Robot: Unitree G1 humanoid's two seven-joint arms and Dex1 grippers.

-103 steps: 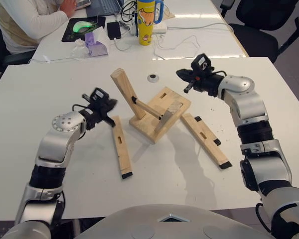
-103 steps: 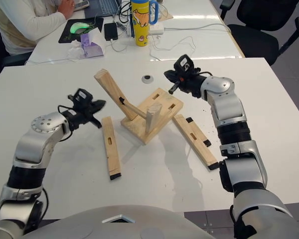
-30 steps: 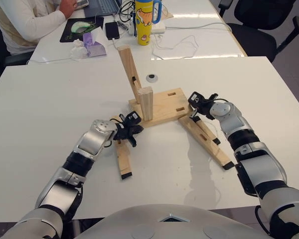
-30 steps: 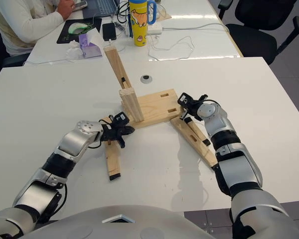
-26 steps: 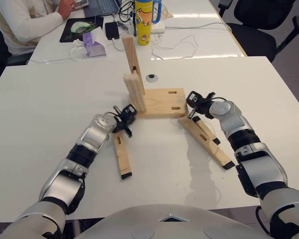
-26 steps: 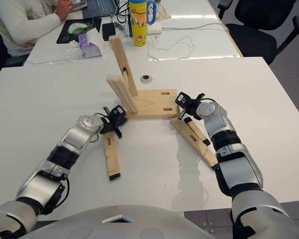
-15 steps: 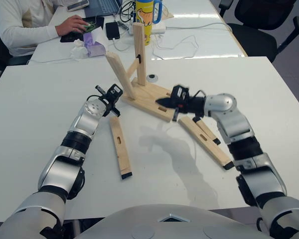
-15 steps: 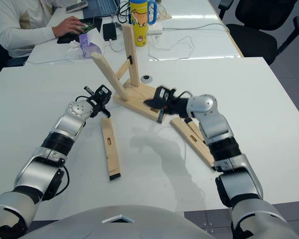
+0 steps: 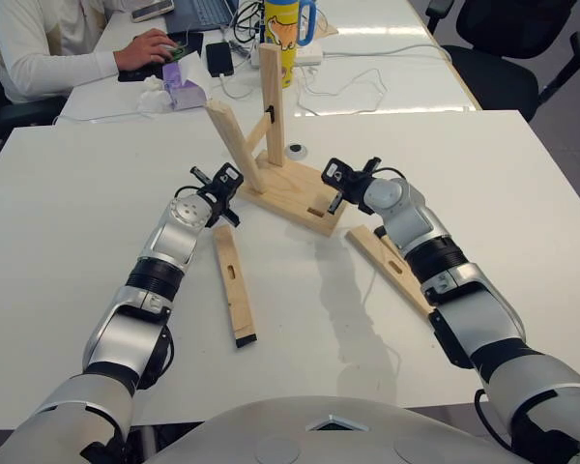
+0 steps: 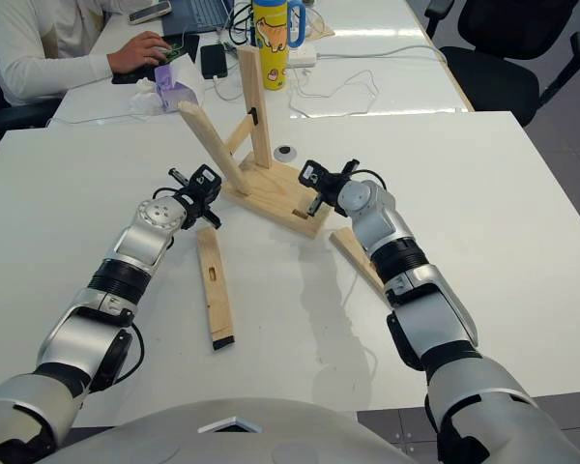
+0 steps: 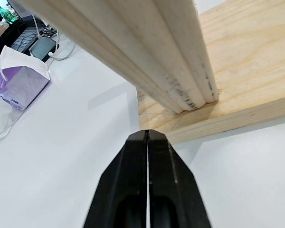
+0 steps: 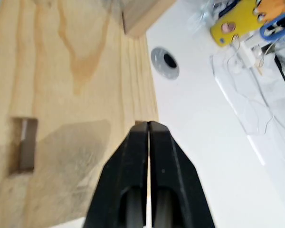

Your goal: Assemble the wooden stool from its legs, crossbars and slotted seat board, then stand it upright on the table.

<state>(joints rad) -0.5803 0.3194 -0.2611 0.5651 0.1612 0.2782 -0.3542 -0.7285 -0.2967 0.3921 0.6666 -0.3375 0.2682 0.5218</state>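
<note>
While the slotted seat board (image 9: pixel 300 193) lies flat at about 12 o'clock on the table (image 9: pixel 77 213), it carries two legs: an upright leg (image 9: pixel 271 97) and a leaning leg (image 9: pixel 230 140), joined by a short crossbar (image 9: pixel 259 130). The left gripper (image 11: pixel 147 135) sits at the board's 9 o'clock edge, fingers pressed together with nothing between them, tips aimed at the board's side just below the foot of the leaning leg. I cannot tell whether they touch the wood. The right gripper (image 12: pixel 147 124) is at the board's 3 o'clock edge, likewise pinched closed and empty, tips over the rim beside an open slot (image 12: pixel 24 151). Two legs are not yet fitted. One loose leg (image 9: pixel 234 290) lies at 6 o'clock from the left gripper, near it, with its long axis running roughly 12 to 6. The other loose leg (image 9: pixel 391 266) lies at 5 o'clock from the right gripper, long axis about 11 to 5, partly under the right forearm. My judgement: the next fitting turns on the left-hand leg. The left arm is the nearer one and would need to back toward 6 o'clock, open, and close across the leg's short width. The right-hand leg looks awkward to reach until that forearm clears it.
</note>
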